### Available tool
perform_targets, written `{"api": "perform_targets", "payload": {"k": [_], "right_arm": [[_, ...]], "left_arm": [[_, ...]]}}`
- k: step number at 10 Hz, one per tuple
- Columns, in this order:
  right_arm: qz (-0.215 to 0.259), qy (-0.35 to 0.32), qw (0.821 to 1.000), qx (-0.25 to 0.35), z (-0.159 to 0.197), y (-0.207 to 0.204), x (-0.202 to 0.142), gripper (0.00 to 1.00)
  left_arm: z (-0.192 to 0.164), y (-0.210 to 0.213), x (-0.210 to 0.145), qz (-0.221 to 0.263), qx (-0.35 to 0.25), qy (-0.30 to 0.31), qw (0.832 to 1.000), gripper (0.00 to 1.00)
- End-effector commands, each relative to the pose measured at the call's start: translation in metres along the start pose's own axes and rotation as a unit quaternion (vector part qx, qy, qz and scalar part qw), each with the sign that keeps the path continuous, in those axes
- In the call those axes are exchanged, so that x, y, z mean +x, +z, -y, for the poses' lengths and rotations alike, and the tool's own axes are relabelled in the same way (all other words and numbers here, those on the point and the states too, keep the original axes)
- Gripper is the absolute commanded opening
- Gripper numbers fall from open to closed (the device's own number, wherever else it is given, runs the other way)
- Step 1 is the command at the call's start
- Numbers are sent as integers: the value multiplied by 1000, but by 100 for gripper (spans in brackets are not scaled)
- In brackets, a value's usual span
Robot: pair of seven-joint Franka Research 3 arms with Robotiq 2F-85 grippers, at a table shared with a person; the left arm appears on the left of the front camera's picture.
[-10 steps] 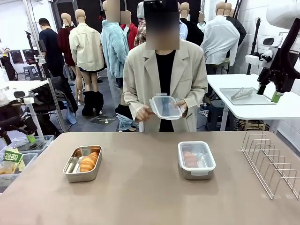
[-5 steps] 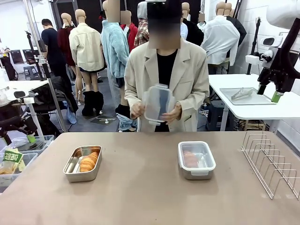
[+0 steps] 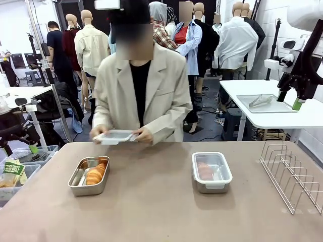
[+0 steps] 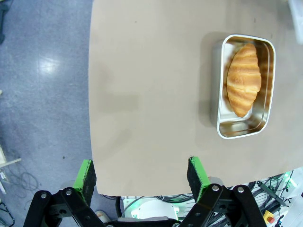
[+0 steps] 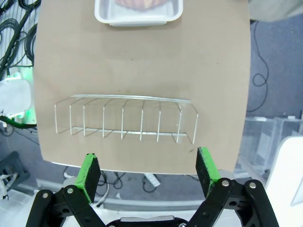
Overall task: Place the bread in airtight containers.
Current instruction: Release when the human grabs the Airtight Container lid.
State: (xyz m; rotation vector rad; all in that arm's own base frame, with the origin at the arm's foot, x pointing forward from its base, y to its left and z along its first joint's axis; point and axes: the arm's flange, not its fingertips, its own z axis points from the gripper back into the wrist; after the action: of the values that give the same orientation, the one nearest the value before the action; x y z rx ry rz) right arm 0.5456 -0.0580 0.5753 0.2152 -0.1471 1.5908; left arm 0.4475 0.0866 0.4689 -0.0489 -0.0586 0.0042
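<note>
A golden-brown bread roll (image 3: 95, 174) (image 4: 244, 80) lies in an open steel container (image 3: 89, 176) (image 4: 220, 98) on the table's left side. A second container (image 3: 211, 171) (image 5: 138, 11) with a clear lid on it stands right of centre, with bread inside seen through the lid. The person at the far edge holds another clear lid (image 3: 114, 136) flat in both hands beyond the open tin. My left gripper (image 4: 141, 174) hangs open high above the table's left edge. My right gripper (image 5: 147, 168) is open too, above the wire rack.
A wire rack (image 3: 293, 174) (image 5: 125, 118) stands at the table's right edge. Bins (image 3: 21, 164) with packets sit off the table's left side. A white side table with a tray (image 3: 263, 103) is behind on the right.
The person has stepped from the middle to the left and lowered the clear lid from chest height to near table height beyond the open tin. Both arms have stayed still.
</note>
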Motion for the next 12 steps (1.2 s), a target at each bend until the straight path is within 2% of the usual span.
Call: {"api": "perform_targets", "payload": {"k": [1, 12], "right_arm": [[1, 0, 1000, 0, -3, -2, 0, 100], [1, 0, 1000, 0, -3, -2, 0, 100]], "left_arm": [[0, 0, 0, 7, 6, 9, 1000, 100], [0, 0, 0, 7, 6, 9, 1000, 100]]}}
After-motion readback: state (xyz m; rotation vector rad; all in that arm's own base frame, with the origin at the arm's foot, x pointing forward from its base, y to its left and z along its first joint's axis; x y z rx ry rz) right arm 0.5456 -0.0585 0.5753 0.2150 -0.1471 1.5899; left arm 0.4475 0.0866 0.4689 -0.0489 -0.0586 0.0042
